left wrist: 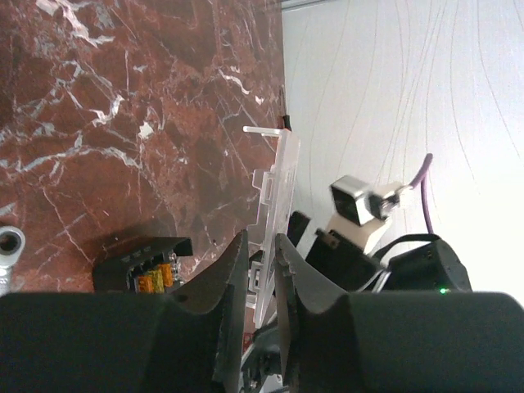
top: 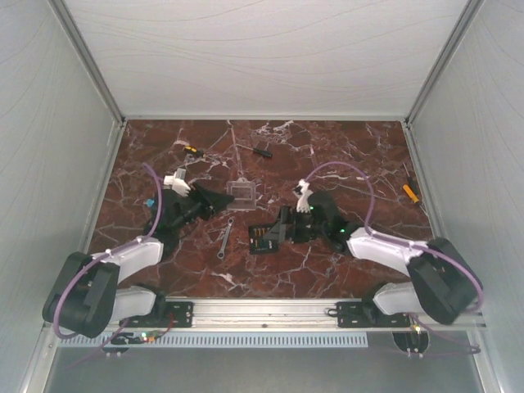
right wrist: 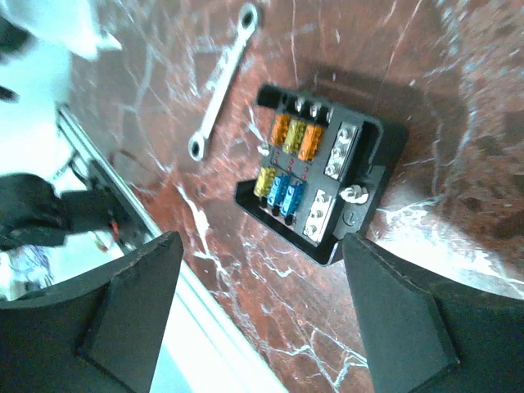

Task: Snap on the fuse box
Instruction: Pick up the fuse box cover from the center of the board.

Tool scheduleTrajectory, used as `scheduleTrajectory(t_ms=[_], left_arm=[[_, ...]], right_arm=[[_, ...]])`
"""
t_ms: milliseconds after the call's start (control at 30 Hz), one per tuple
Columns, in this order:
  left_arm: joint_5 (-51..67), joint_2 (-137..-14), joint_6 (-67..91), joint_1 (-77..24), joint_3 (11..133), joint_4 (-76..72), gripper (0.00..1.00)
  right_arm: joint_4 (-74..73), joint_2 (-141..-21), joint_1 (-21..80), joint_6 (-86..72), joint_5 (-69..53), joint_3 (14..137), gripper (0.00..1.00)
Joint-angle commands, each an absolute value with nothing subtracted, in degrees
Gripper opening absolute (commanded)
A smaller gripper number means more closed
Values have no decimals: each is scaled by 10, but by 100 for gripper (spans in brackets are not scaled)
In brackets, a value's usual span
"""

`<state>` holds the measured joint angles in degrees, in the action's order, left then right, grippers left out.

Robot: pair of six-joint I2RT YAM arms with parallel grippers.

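The fuse box lies open-side up on the marble, a black box with rows of orange, yellow and blue fuses. My right gripper is open just short of the fuse box, with nothing between its fingers; its right fingertip is close to the box's near corner. My left gripper is shut on the edge of a clear plastic cover, held up roughly flat. In the top view the left gripper holds this cover behind and left of the box.
A small wrench lies just left of the fuse box. Two screwdrivers lie farther back, an orange-handled tool at the right and a small blue piece at the left. White walls surround the table.
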<state>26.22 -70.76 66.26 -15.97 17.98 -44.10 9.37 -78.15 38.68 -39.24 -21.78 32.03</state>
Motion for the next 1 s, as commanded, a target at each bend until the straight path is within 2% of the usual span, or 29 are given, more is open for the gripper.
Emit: scheduleTrajectory(t_ms=[0, 100, 433, 667, 867, 967], left_arm=[[211, -677, 699, -188, 170, -475, 5], [169, -661, 722, -218, 163, -503, 4], [30, -601, 762, -316, 167, -510, 3], [19, -612, 768, -343, 178, -527, 2], [27, -634, 778, -351, 176, -566, 3], [44, -640, 773, -352, 182, -566, 8]], right_arm=[[190, -694, 338, -440, -244, 283, 76], [252, -678, 327, -475, -265, 284, 74], [507, -716, 326, -586, -211, 252, 61], [616, -761, 329, -614, -240, 253, 43], [608, -777, 329, -608, -268, 266, 23], [613, -786, 324, -604, -289, 269, 7]])
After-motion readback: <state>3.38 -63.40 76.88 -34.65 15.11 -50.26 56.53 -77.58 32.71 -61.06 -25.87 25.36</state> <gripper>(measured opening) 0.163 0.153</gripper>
